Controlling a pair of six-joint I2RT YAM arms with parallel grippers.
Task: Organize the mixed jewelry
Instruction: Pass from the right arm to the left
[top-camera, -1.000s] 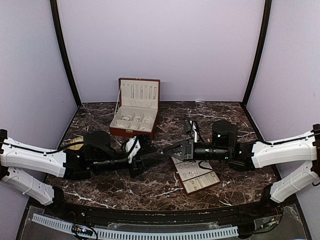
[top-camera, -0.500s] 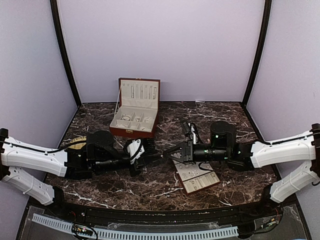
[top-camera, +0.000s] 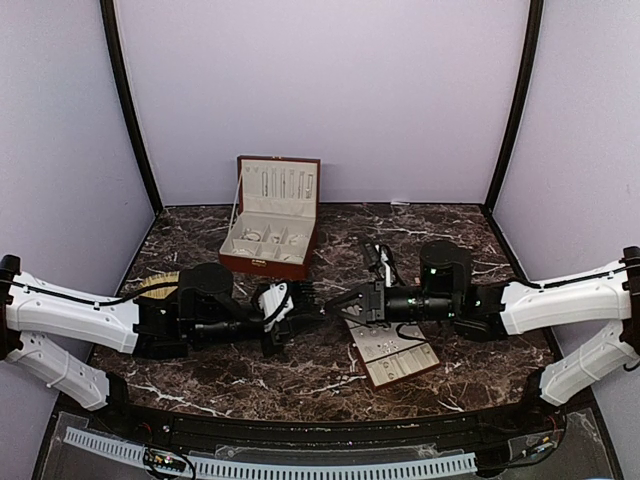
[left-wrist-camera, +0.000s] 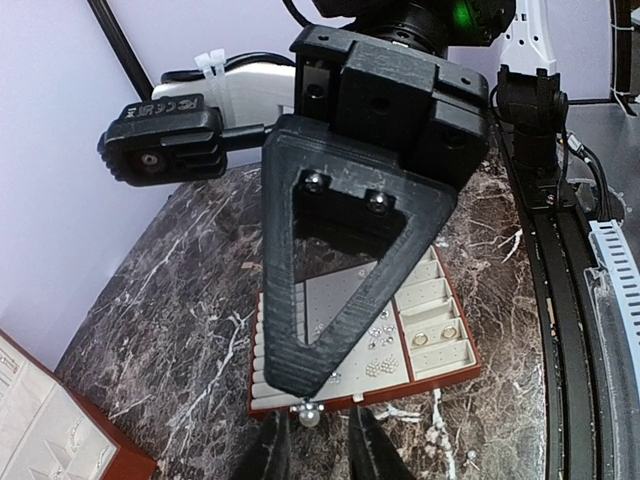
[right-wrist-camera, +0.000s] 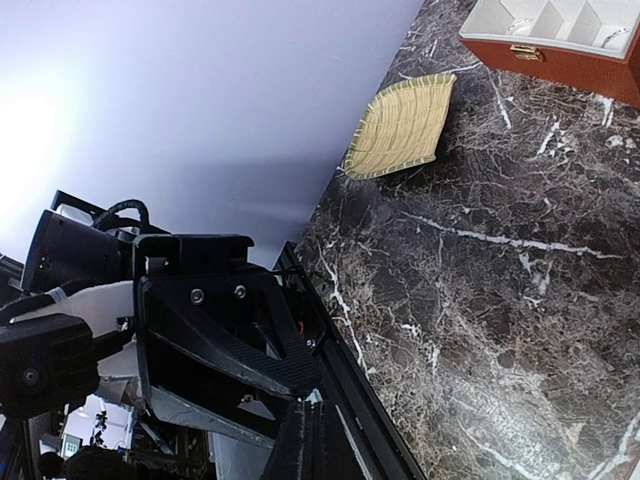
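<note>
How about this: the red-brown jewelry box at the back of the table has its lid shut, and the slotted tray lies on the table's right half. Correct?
No: the top external view shows the jewelry box at the back of the table with its lid open. The slotted tray is on the right half.

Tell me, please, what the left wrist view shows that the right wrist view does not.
Only the left wrist view shows the cream slotted tray with a brown rim and the small silvery studs lying in it. Only the right wrist view shows the woven straw-coloured mat. Both show the dark marble tabletop, part of the red-brown wooden box, and the other arm's black end effector: the right end effector in the first, the left end effector in the second.
</note>
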